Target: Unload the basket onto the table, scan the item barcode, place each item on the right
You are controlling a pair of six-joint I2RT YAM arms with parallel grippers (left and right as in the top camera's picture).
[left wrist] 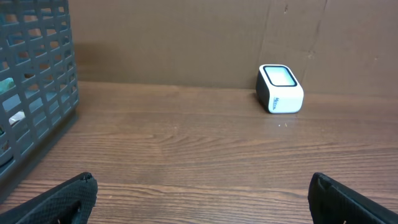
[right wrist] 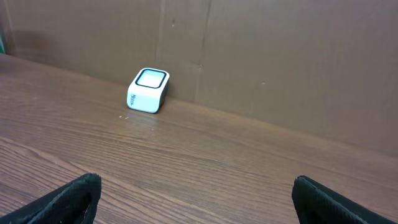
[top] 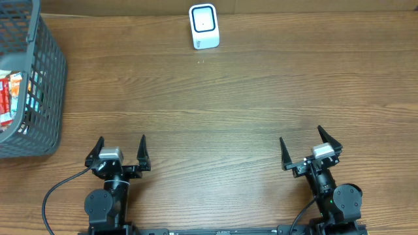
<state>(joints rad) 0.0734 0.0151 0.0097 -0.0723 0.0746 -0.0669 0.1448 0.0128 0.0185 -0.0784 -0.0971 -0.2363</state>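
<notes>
While nothing is picked up yet, both arms sit at the near edge of the counter (top: 215,104). The left jaws and the right jaws are each spread wide and empty, tips pointing toward the far side, which looks like a ready posture that lets either arm go first. The goods to scan lie in the grey plastic basket (top: 46,78) at the left edge, partly out of frame. Red-and-white packets (top: 9,98) show through its lattice, but no barcode is legible. The white barcode scanner (top: 204,26) stands alone at the middle of the far edge against the brown back wall, its window tilted up toward the arms — presumably so a packet held over it faces the glass. The basket is nearer the left arm, so reaching in likely falls to that side — then a carry across, since basket and scanner stand well apart.
</notes>
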